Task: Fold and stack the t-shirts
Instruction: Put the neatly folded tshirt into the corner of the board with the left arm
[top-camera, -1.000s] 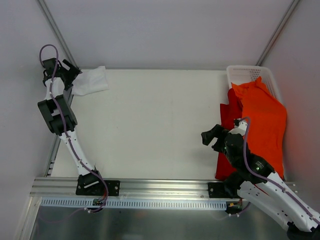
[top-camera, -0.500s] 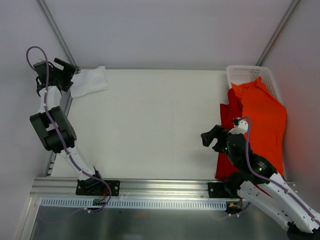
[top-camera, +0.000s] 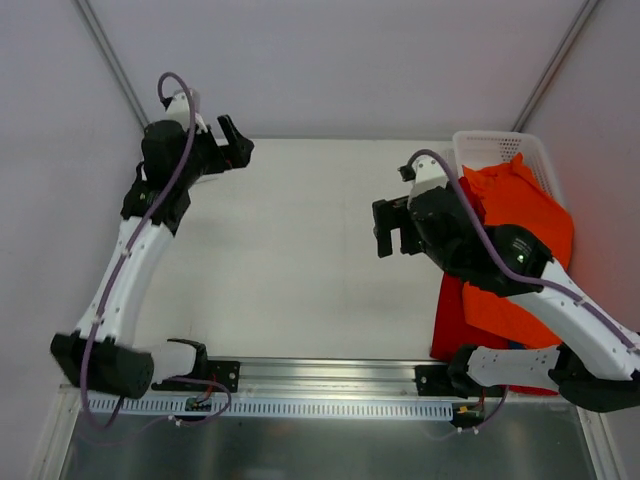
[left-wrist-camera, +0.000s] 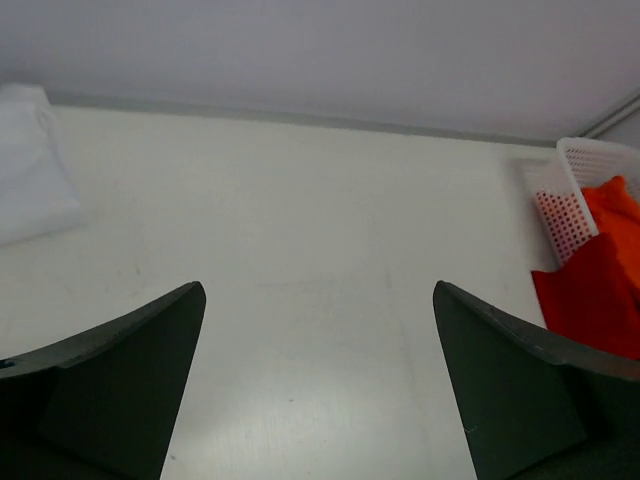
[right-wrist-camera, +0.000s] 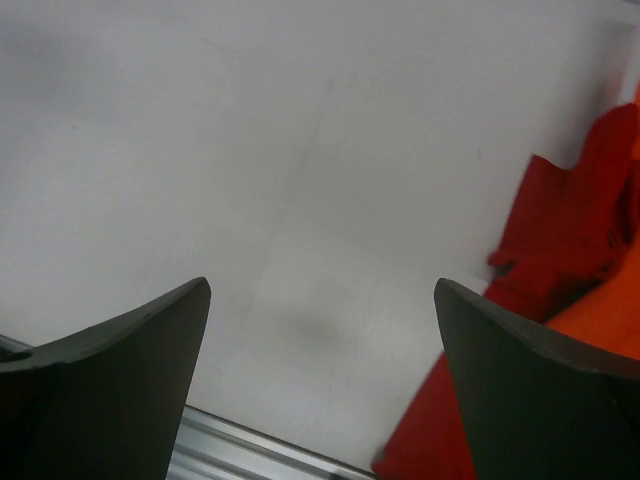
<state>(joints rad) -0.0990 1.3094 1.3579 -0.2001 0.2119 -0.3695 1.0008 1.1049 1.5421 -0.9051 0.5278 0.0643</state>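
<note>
The white t-shirt (left-wrist-camera: 30, 170) lies folded at the far left of the table; in the top view my left arm covers it. The orange t-shirt (top-camera: 520, 210) hangs out of the basket over the red t-shirt (top-camera: 452, 315), which spreads on the table at the right. My left gripper (top-camera: 235, 145) hovers open and empty just right of the white shirt, well above the table. Open and empty too, my right gripper (top-camera: 393, 228) hangs left of the red and orange cloth (right-wrist-camera: 570, 230), clear of both.
A white mesh basket (top-camera: 495, 150) stands in the far right corner, its rim also in the left wrist view (left-wrist-camera: 572, 190). An aluminium rail (top-camera: 320, 375) runs along the near edge. Bare table (top-camera: 310, 250) lies between the two grippers.
My left arm has swung up and to the right, away from the white shirt at the far left corner. My right gripper has risen and moved toward the far side. Both stayed open.
</note>
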